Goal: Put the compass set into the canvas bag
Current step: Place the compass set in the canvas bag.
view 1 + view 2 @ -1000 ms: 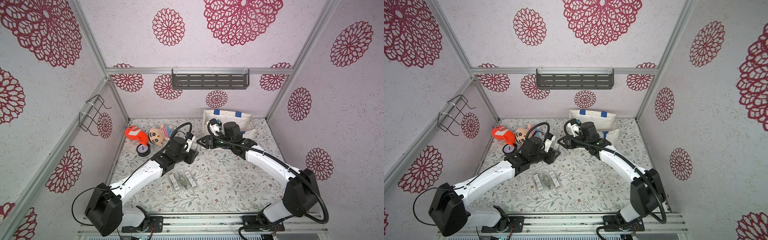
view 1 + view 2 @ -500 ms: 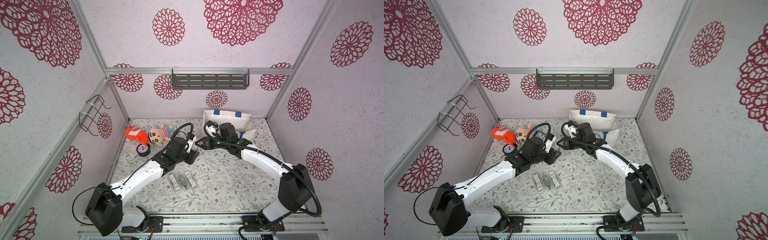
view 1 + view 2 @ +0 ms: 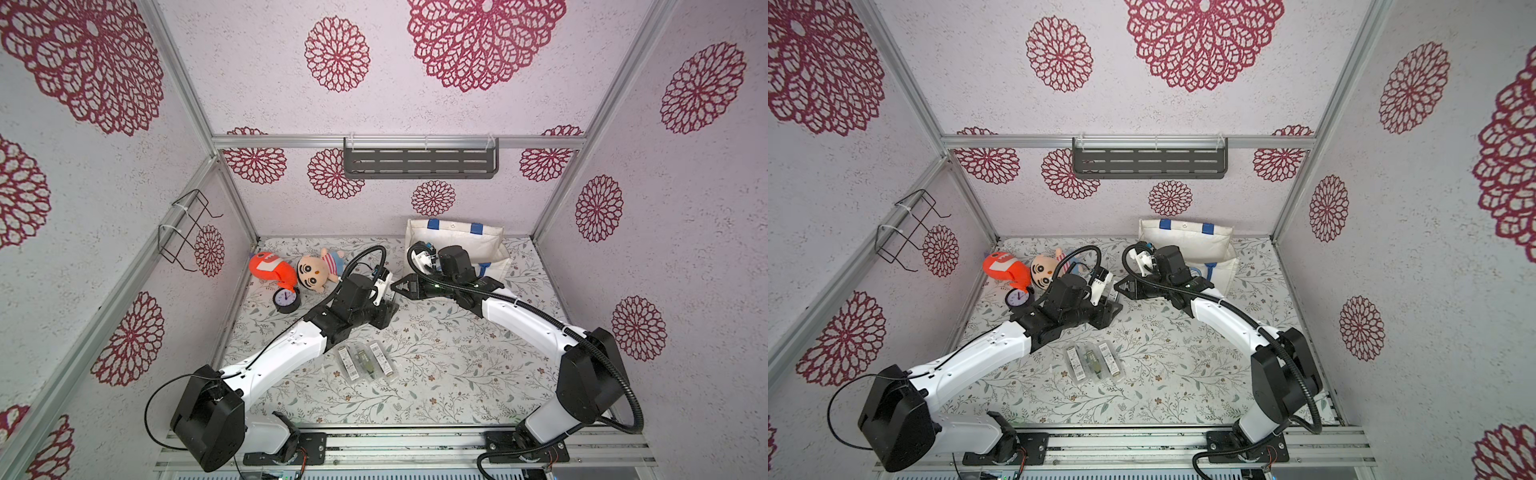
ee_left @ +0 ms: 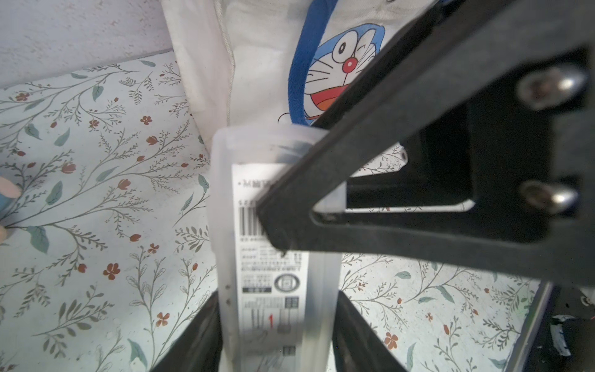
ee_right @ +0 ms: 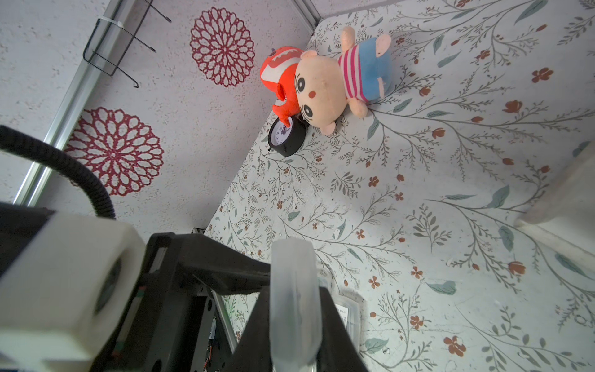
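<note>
Handover: right gripper (image 5: 294, 309) clenched on compass set (image 4: 267, 283); left gripper (image 4: 277, 319) flanks it, grip unclear. Next: left clears, right carries set into far canvas bag (image 3: 486, 249).

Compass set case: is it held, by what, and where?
The right gripper is shut on one end of the compass set case; the left gripper flanks the other end, grip unclear.
</note>
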`<state>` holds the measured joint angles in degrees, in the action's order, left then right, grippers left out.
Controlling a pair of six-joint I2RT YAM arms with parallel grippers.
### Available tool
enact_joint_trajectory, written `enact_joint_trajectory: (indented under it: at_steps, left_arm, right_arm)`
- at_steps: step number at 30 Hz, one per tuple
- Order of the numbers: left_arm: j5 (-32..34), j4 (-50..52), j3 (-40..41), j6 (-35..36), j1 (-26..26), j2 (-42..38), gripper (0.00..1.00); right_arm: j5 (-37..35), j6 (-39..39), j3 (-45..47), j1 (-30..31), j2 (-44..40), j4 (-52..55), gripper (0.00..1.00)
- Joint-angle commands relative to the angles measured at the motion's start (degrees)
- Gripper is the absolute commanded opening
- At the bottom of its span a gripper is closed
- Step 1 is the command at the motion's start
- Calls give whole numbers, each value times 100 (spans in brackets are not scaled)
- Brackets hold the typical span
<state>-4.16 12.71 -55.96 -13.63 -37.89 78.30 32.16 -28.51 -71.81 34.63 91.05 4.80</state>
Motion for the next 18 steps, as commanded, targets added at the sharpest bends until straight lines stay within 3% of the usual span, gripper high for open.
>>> enact_joint_trajectory:
  at_steps: [1,8,18]
  left_arm:
    - [84,-232,116,-53,-43,-273,62]
    - [35,-542,556,-275,-43,-690,71]
    - [375,-597,1043,-396,-23,-1052,72]
  right_arm:
    - [-235,247,-298,27,-252,188,8]
    - [-531,580,-669,-52,-298,609,0]
    - [-902,948,-1786,-769,-329,1266,0]
